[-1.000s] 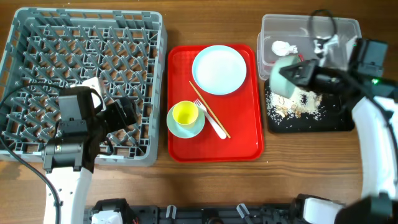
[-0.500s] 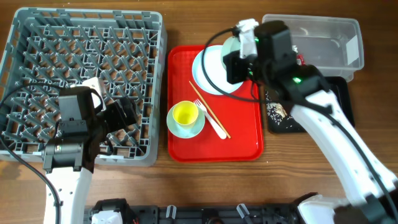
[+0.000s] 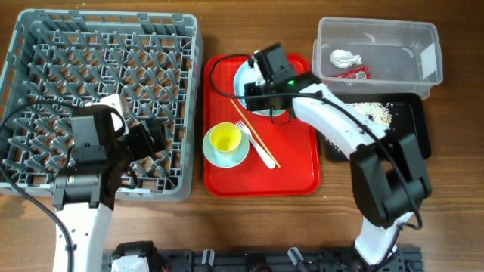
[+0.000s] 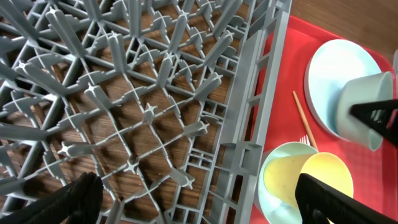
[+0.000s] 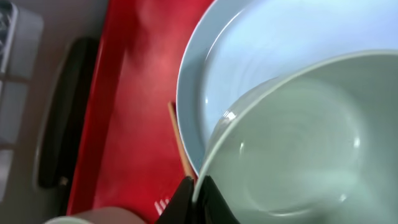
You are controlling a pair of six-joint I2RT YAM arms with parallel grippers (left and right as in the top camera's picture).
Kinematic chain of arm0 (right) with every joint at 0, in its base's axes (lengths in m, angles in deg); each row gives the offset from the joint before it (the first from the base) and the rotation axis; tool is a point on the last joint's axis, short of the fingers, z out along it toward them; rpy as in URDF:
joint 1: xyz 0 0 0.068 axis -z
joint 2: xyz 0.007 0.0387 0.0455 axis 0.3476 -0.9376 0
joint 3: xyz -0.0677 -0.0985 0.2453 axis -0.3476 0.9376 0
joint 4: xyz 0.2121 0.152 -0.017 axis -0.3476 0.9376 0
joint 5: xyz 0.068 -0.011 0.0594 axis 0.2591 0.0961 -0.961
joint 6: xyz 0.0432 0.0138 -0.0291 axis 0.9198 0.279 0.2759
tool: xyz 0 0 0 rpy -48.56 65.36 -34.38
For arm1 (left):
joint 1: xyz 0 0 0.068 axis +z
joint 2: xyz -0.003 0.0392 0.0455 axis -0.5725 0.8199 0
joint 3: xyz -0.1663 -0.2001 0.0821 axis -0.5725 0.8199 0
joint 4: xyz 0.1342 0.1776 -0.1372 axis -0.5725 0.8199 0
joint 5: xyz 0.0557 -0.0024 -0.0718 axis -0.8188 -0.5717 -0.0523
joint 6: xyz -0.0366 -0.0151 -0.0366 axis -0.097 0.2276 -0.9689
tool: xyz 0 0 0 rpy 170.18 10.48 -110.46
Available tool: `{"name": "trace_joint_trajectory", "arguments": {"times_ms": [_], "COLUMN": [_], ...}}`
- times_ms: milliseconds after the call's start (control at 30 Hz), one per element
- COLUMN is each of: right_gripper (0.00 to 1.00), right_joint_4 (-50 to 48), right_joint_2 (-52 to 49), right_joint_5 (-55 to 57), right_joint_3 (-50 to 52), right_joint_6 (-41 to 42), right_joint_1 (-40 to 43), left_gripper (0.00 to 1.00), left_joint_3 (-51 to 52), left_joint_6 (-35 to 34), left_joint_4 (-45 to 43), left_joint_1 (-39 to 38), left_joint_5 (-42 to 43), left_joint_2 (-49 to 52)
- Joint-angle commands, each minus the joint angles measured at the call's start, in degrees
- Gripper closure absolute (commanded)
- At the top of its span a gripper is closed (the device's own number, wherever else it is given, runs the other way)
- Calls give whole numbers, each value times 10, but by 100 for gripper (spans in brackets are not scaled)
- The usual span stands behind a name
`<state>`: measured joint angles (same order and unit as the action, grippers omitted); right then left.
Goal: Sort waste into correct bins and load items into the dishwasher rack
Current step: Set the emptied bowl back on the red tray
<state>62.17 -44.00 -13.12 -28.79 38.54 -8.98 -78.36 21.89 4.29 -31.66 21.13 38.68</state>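
Note:
My right gripper [image 3: 266, 94] [image 5: 199, 194] is shut on the rim of the pale green bowl [image 5: 298, 143] and holds it just over the round pale plate [image 5: 249, 50] at the back of the red tray [image 3: 295, 162]. The bowl also shows in the left wrist view [image 4: 365, 109]. My left gripper [image 3: 144, 142] [image 4: 202, 202] is open and empty over the right side of the grey dishwasher rack [image 3: 45, 45] [image 4: 155, 112]. The yellow cup [image 3: 224, 138] sits in the blue saucer-bowl [image 3: 214, 155], with the fork [image 3: 261, 153] and chopsticks [image 3: 252, 134] beside it.
The clear tub [image 3: 393, 38] at the back right holds the paper wad [image 3: 345, 57] and red packet [image 3: 355, 73]. The black tray [image 3: 412, 143] in front of it holds rice crumbs [image 3: 372, 112]. My right arm stretches across the black tray.
My right arm has swung left with the green bowl, from over the black tray to over the plate on the red tray. The left arm has not moved.

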Motion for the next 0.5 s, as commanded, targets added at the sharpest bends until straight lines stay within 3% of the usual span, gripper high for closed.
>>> {"name": "trace_joint_trajectory", "arguments": {"times_ms": [0, 100, 200, 333, 467], "right_gripper": [89, 80, 52, 47, 48], "right_joint_4": [23, 29, 38, 53, 80], "right_joint_2": [-13, -11, 4, 64, 131], "right_joint_5": [-40, -72, -91, -86, -83], "right_joint_3": [-4, -4, -5, -13, -22], "right_joint_6": [10, 11, 10, 10, 11], "right_joint_1": [-14, -15, -15, -9, -12], "left_gripper": [0, 0, 0, 0, 0], "left_joint_3": [-11, -11, -11, -11, -11], "left_joint_6": [-7, -7, -7, -7, -7], "left_joint_4": [-1, -2, -2, -1, -2], "left_joint_1": [-4, -4, -4, -4, -4], "left_joint_5": [1, 1, 1, 1, 1], "left_joint_2": [2, 2, 2, 2, 2]}}
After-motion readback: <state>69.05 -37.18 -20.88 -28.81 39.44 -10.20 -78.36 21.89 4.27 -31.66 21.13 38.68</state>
